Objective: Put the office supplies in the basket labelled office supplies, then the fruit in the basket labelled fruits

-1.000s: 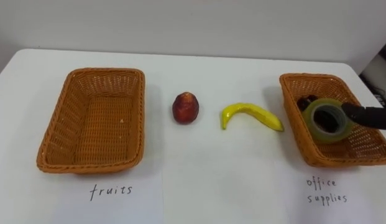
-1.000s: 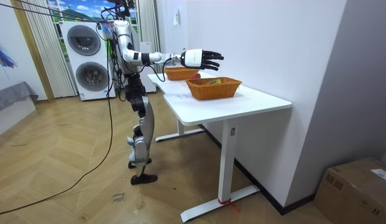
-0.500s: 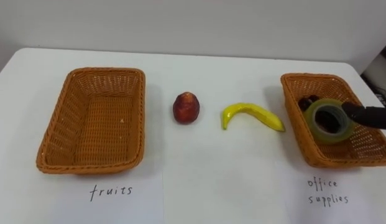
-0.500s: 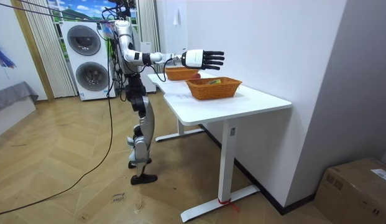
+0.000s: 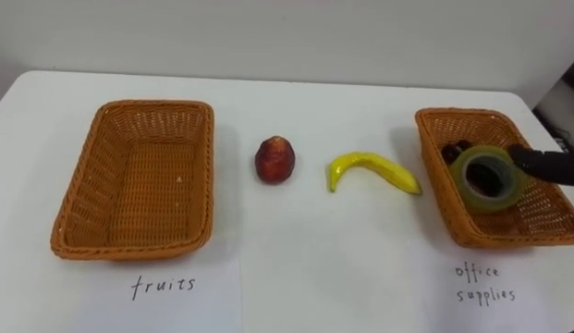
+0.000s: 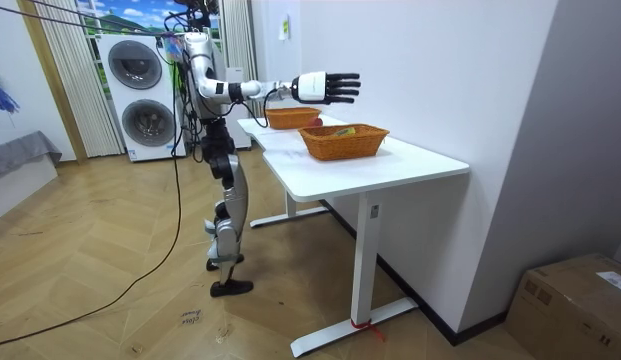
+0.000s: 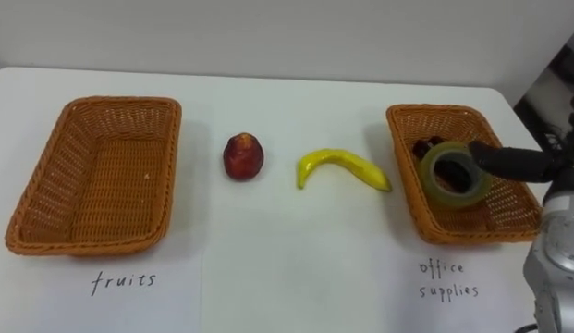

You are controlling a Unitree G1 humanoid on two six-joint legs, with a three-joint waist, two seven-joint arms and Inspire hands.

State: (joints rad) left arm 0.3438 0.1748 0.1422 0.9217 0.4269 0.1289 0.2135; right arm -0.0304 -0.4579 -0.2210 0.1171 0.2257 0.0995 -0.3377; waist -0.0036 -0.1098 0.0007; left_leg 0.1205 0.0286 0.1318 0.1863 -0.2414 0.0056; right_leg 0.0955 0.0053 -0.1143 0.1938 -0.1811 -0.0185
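An empty wicker basket (image 5: 143, 185) stands at the table's left, above a paper marked fruits. A red fruit (image 5: 274, 160) and a yellow banana (image 5: 372, 171) lie on the white table between the baskets. At the right, the office supplies basket (image 5: 433, 180) holds a greenish tape roll (image 5: 488, 203), tilted against its inside, and a dark item (image 5: 456, 148) behind it. My right hand (image 6: 325, 87) is stretched out above this basket with straight fingers. One dark finger (image 5: 545, 165) reaches in from the right, up to the roll's edge.
Paper labels lie at the table's front edge: fruits (image 5: 164, 285) and office supplies (image 5: 485, 282). I stand at the long side of the white table (image 6: 390, 165), which is set against a wall. Washing machines (image 6: 140, 85) stand behind me.
In the room view my right hand has risen a little above the table, fingers now straighter. The tape roll, the fruit and the baskets have stayed in place.
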